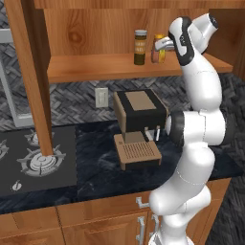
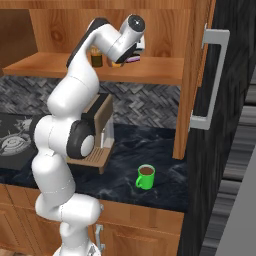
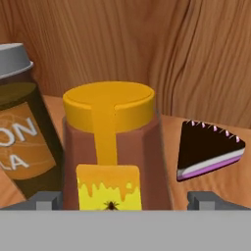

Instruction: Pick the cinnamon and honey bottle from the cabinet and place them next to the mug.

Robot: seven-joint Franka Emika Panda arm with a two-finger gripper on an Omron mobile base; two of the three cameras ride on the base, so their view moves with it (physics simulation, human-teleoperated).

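The cinnamon (image 1: 140, 47) stood upright on the cabinet (image 1: 95, 64) shelf, a slim dark olive-brown jar with a grey lid and a tan label; the honey bottle (image 3: 112, 152) stood upright just beside it, amber with a yellow cap and a yellow dripping-honey label, its body partly hidden in both base views; whether the two touched could not be told; the cabinet was warm brown wood grain, its thick shelf open, a vertical post at its side; the mug (image 2: 146, 176), bright green with a brown inside, sat upright on the dark counter below, well apart from the shelf.
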